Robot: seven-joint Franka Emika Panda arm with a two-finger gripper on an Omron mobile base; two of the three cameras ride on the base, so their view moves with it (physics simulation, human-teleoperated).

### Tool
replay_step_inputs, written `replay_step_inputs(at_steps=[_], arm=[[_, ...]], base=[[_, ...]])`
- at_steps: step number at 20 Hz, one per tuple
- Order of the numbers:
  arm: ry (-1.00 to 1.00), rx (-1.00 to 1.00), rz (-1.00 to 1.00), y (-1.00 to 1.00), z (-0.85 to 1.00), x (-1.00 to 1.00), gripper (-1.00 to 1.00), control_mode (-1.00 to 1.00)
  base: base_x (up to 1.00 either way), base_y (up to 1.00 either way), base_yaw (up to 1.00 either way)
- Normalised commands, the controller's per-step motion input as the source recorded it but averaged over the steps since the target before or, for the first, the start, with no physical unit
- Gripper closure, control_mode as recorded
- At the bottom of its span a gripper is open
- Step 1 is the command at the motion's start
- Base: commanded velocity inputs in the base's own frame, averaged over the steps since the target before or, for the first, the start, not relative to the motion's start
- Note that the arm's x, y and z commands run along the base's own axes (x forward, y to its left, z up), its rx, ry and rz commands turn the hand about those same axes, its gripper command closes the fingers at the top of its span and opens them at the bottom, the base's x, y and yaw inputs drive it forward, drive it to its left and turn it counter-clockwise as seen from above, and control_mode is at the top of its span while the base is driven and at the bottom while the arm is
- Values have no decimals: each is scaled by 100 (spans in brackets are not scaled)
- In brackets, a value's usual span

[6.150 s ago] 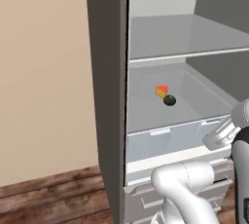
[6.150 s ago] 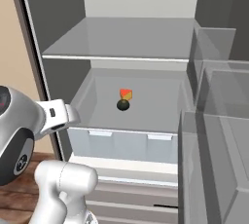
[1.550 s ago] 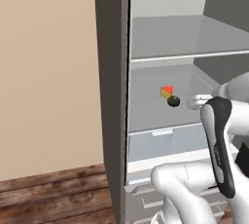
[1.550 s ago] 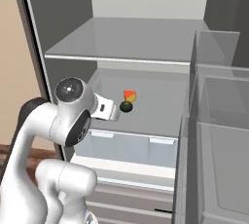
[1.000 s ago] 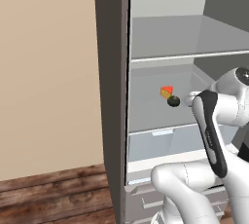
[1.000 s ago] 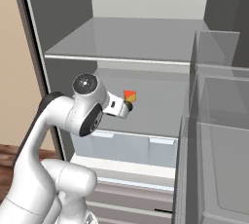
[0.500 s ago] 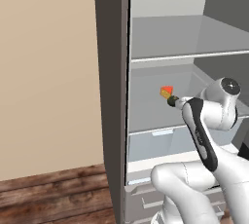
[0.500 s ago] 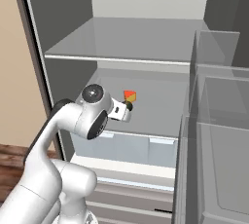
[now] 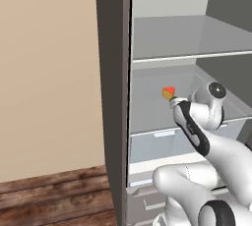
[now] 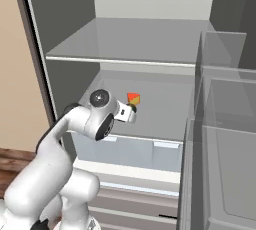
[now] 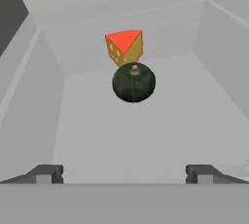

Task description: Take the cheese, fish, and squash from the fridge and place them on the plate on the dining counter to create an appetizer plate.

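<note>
The fridge [image 9: 113, 72] stands open with my arm reaching onto its middle shelf [image 11: 146, 135]. The dark green squash [image 11: 133, 83] sits on that shelf straight ahead of my gripper [image 11: 124, 174]. Just behind it stands the yellow-orange cheese [image 11: 125, 46] with its red side up. The gripper is open, its two fingertips [image 11: 46, 173] spread wide and short of the squash, with nothing between them. In the base views the cheese [image 9: 168, 93] [image 10: 133, 98] peeks out just past my hand, which covers the squash. The fish, the plate and the dining counter are out of view.
A translucent drawer [image 9: 162, 144] [image 10: 135, 151] lies right below the shelf, and an upper shelf [image 10: 135, 39] sits close above the arm. Door bins [image 10: 225, 124] stand to the right. The shelf's side walls [image 11: 29, 101] narrow the space around the food.
The arm has swung down and stretched forward into the fridge, bringing the hand up to the squash and cheese. The hand now hides the squash in both base views. The jaws stayed wide.
</note>
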Motion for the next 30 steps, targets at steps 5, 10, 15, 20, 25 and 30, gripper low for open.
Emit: replay_step_inputs(at_steps=[5, 10, 15, 20, 25, 30], arm=[[0, 0, 0, 0, -15, 53, -100, -100], [0, 0, 0, 0, -14, 53, -100, -100], [0, 0, 0, -7, -16, 44, -100, -100], [0, 0, -3, -31, -23, 28, -100, -100], [0, 0, -3, -33, -23, 27, -100, -100], [0, 0, -2, -11, -19, 42, -100, -100]], base=[[0, 0, 0], [0, 0, 0], [0, 0, 0], [0, 0, 0], [0, 0, 0], [0, 0, 0]])
